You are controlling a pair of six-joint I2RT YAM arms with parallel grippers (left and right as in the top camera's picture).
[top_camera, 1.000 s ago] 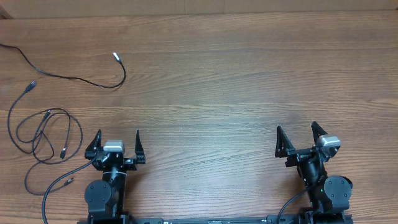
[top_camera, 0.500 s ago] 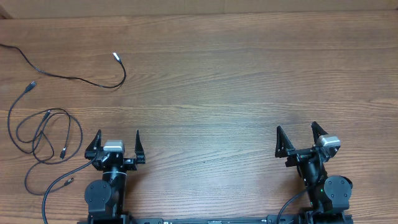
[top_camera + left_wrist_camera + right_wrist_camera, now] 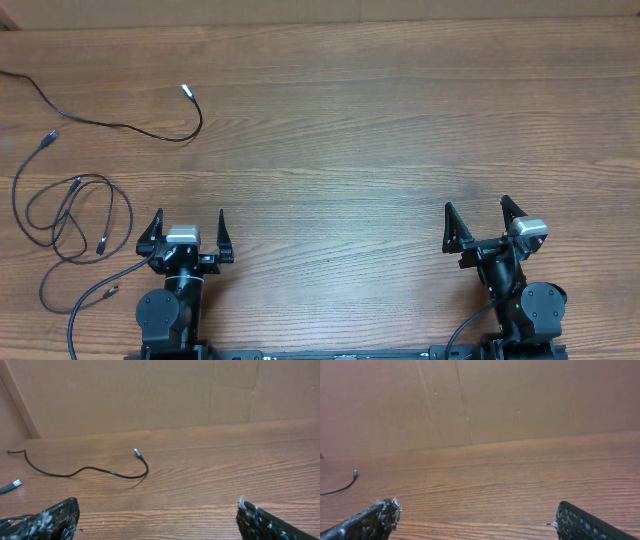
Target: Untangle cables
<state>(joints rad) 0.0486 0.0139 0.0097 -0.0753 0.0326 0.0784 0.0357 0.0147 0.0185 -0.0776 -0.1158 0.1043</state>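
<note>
A loose thin black cable point(image 3: 120, 125) with a silver tip lies at the far left of the wooden table; it also shows in the left wrist view point(image 3: 90, 469), and its tip in the right wrist view point(image 3: 354, 475). A tangled bundle of thin black cables point(image 3: 75, 225) with small plugs lies at the near left, just left of my left gripper point(image 3: 187, 222). My left gripper is open and empty, also seen in the left wrist view point(image 3: 157, 517). My right gripper point(image 3: 477, 215) is open and empty at the near right, over bare wood in the right wrist view point(image 3: 475, 517).
A brown cardboard wall point(image 3: 150, 395) stands along the table's far edge. A plug end point(image 3: 11, 485) of the bundle pokes in at the left of the left wrist view. The arm bases sit at the near edge.
</note>
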